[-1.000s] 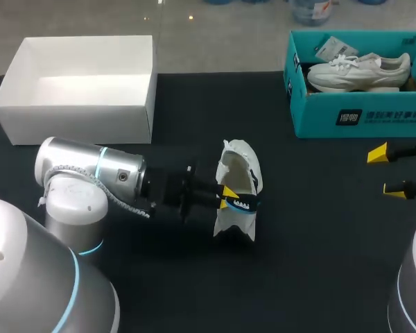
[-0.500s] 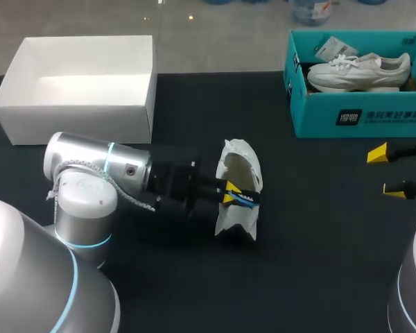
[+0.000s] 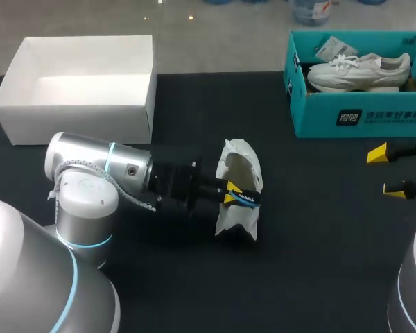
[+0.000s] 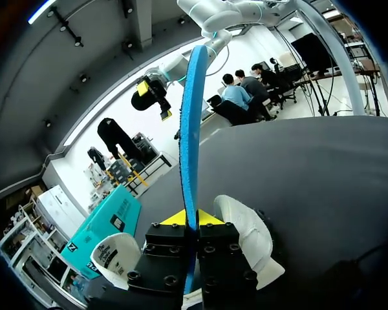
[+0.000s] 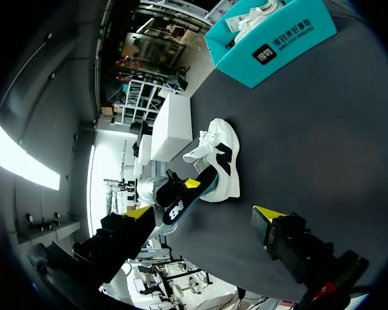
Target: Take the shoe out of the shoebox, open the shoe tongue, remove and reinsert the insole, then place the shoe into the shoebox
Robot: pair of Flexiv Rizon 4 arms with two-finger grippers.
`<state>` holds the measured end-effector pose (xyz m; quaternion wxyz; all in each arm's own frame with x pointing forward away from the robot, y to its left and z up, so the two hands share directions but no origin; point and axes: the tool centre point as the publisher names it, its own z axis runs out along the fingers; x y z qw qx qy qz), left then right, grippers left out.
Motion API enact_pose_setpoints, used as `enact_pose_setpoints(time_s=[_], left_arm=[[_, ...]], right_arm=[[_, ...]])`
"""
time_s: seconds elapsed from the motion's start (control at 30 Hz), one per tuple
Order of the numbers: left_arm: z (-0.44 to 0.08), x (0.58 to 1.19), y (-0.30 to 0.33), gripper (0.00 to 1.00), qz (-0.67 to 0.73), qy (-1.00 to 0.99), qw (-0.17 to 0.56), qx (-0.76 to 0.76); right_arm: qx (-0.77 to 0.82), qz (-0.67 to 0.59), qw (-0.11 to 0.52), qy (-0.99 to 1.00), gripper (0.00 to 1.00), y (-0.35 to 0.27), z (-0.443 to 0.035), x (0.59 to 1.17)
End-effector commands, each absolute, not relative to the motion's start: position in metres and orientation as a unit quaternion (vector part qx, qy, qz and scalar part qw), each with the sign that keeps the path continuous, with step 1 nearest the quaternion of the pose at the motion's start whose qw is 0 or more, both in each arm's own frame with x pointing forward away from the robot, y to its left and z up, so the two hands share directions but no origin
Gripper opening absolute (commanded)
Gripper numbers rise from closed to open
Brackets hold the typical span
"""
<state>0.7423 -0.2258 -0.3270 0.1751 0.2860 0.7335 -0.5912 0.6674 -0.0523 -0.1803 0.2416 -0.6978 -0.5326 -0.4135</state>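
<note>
A white shoe (image 3: 239, 182) with a dark side panel lies on the black table's middle, also seen in the right wrist view (image 5: 218, 157). My left gripper (image 3: 230, 195) is right over its opening, shut on the insole (image 3: 245, 200). In the left wrist view that insole (image 4: 192, 129) stands edge-on, blue side showing, pinched between the left gripper's (image 4: 191, 217) yellow tips with the shoe (image 4: 246, 232) just under it. Its dark printed face (image 5: 183, 201) shows in the right wrist view. My right gripper (image 3: 386, 171) hangs open at the table's right, well apart from the shoe.
A teal shoebox (image 3: 360, 114) at the back right holds a second white shoe (image 3: 357, 69). An open white box (image 3: 76, 111) stands at the back left. Bare black tabletop lies between the shoe and the right gripper.
My left arm has shifted a little to the right, carrying the insole closer over the shoe's opening. The right arm has not moved.
</note>
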Motion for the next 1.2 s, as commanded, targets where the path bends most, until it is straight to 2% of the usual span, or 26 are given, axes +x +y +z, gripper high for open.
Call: enact_pose_setpoints(time_s=[0.03, 0.87, 0.9, 0.93, 0.97, 1.0, 1.1, 1.2], left_arm=[[-0.326, 0.743, -0.228, 0.0, -0.578, 0.737, 0.188, 0.296], [-0.353, 0.775, -0.221, 0.0, -0.545, 0.772, 0.18, 0.274], [-0.351, 0.774, -0.22, 0.02, -0.546, 0.771, 0.18, 0.274], [-0.35, 0.773, -0.22, 0.24, -0.55, 0.769, 0.179, 0.273], [-0.348, 0.772, -0.219, 0.36, -0.553, 0.767, 0.18, 0.272], [-0.346, 0.771, -0.218, 0.41, -0.553, 0.766, 0.182, 0.273], [-0.338, 0.768, -0.215, 0.46, -0.565, 0.759, 0.182, 0.268], [-0.33, 0.762, -0.213, 0.46, -0.575, 0.75, 0.181, 0.272]], right_arm=[[-0.7, -0.413, 0.239, -0.532, 1.0, -0.052, -0.179, 0.664], [-0.7, -0.413, 0.239, -0.532, 1.0, -0.052, -0.179, 0.664], [-0.7, -0.413, 0.239, -0.532, 1.0, -0.052, -0.179, 0.664], [-0.7, -0.413, 0.239, -0.532, 1.0, -0.052, -0.179, 0.664], [-0.7, -0.413, 0.239, -0.532, 1.0, -0.052, -0.179, 0.664], [-0.7, -0.413, 0.239, -0.532, 1.0, -0.052, -0.179, 0.664], [-0.7, -0.413, 0.239, -0.532, 1.0, -0.052, -0.179, 0.664], [-0.7, -0.413, 0.239, -0.532, 1.0, -0.052, -0.179, 0.664]])
